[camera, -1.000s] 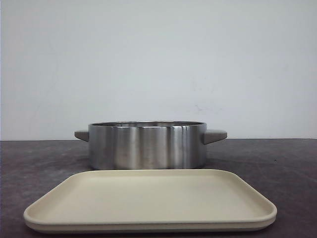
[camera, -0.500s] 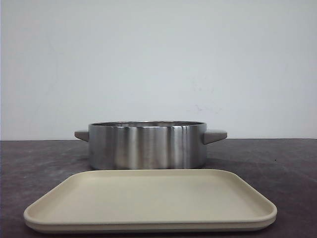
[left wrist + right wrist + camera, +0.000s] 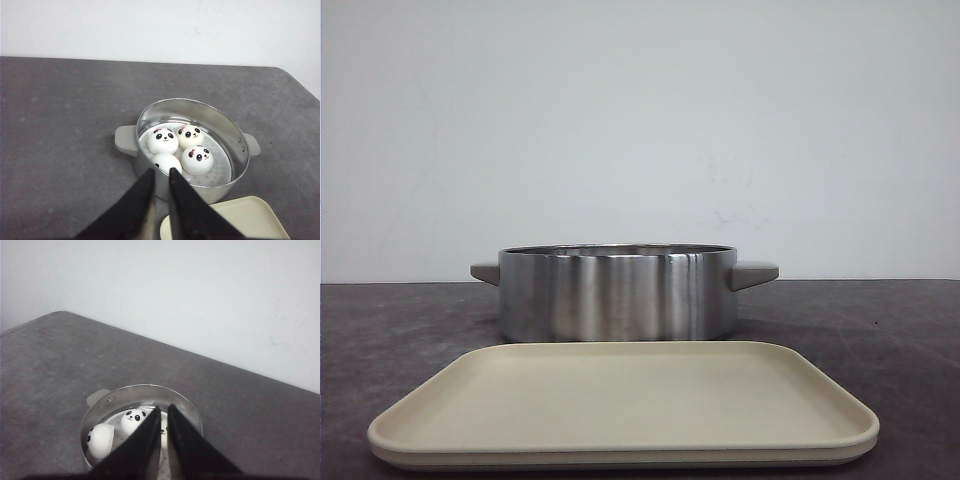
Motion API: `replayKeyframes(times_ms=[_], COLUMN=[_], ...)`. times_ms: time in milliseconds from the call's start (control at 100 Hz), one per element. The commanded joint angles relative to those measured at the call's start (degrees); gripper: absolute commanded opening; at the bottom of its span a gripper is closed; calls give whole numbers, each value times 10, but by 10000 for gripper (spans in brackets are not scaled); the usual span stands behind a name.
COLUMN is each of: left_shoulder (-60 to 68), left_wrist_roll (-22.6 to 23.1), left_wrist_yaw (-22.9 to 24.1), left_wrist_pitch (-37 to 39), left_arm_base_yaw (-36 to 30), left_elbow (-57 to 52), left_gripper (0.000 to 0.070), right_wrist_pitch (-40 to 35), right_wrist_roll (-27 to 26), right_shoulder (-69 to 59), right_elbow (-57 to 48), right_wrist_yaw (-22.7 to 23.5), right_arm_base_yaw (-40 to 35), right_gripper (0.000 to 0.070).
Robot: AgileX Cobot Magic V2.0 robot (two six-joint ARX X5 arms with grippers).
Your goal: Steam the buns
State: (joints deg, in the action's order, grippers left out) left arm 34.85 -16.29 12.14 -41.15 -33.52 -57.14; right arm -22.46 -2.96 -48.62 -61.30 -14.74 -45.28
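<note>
Several white buns with black panda faces lie in the steel steamer pot [image 3: 216, 192]: one bun [image 3: 163, 140], a second [image 3: 190, 136], a third [image 3: 197, 159], and one [image 3: 166, 163] partly behind the near rim. My left gripper [image 3: 160, 171] hangs high up, short of the pot, shut and empty. My right gripper [image 3: 164, 408] is shut and empty, high up and short of the pot [image 3: 145, 394], where a bun [image 3: 134, 420] and another [image 3: 100, 439] show beside its fingers. In the front view the pot [image 3: 618, 292] hides the buns, and neither gripper appears.
A beige rectangular tray [image 3: 620, 405] lies in front of the pot with nothing on it; its corner [image 3: 250, 220] shows next to my left fingers. The pot has grey side handles [image 3: 754, 273]. Dark grey tabletop surrounds both, with a white wall behind.
</note>
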Motion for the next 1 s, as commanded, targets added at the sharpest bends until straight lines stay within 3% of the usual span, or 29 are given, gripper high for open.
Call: replayKeyframes(times_ms=[0,310,440,550,780,990], left_shoulder=[3,3,3,3,3,3], left_wrist_roll=[-4,-4,-4,-4,-4,-4], left_wrist_yaw=[3,3,3,3,3,3], left_wrist_pitch=[3,4,4,4,4,4], left_arm_base_yaw=[-4,-4,-4,-4,-4,-4], left_elbow=[-8,-8,-8,-8,-8,-8], left_gripper=[0,0,0,0,0,0], right_wrist_pitch=[6,-21,-19,12,119,132], right_wrist_roll=[4,3,54,83,78,66], right_shoulder=[-3,22,66,125,284,390], right_elbow=[-7,-4,32,102,311,455], right_wrist_yaw=[1,-6,60,74,94,124], right_arm_base_yaw=[-5,40,119,179,294,355], right_gripper=[14,15,15,14,14,13])
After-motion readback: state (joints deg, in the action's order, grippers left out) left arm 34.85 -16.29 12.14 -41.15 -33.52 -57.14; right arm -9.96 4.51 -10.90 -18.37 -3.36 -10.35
